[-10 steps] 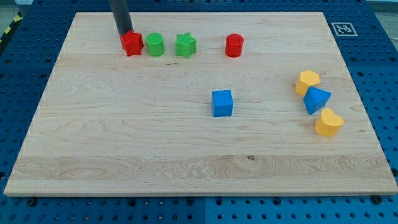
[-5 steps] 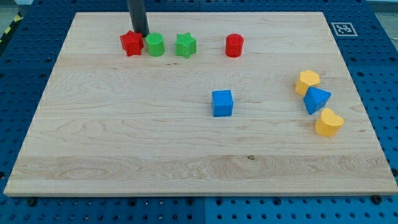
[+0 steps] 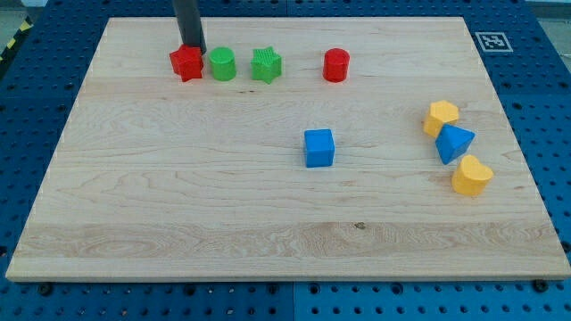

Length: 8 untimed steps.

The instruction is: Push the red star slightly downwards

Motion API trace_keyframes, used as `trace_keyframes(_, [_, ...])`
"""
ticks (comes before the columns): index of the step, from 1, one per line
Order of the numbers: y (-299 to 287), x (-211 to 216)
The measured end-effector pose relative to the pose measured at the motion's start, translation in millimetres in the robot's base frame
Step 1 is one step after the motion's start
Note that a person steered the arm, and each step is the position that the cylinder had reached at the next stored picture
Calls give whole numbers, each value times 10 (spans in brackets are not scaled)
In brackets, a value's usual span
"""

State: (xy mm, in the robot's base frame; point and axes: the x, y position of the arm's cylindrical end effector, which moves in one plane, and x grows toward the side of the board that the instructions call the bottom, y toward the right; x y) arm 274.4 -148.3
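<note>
I am seeing no brand name or readable writing anywhere; the only mark is a black-and-white square tag (image 3: 490,40) printed at the table's (image 3: 178,205) top right corner.

Starting at the view's left, the red star (image 3: 186,63) is sitting near the table's top edge, at the left end of a row of four blocks. My tip (image 3: 193,48) is resting right at the star's upper edge, a little toward its right side, apparently touching it. The end effector is only this dark rod, so it has no jaws to open and is holding nothing.

Moving rightward along the row, I am counting a green cylinder (image 3: 222,64) just beside the star, a green star (image 3: 266,64), then a red cylinder (image 3: 336,65) further off.

Near the table's middle a blue cube (image 3: 318,148) is standing alone.

At the right a cluster is lying close together: a yellow block (image 3: 441,117), a blue block (image 3: 454,143) and a second yellow block (image 3: 470,176).

That is making eight blocks: two red, two green, two blue, two yellow.
</note>
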Motion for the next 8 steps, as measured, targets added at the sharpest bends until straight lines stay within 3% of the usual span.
trace_keyframes(8, [-139,182])
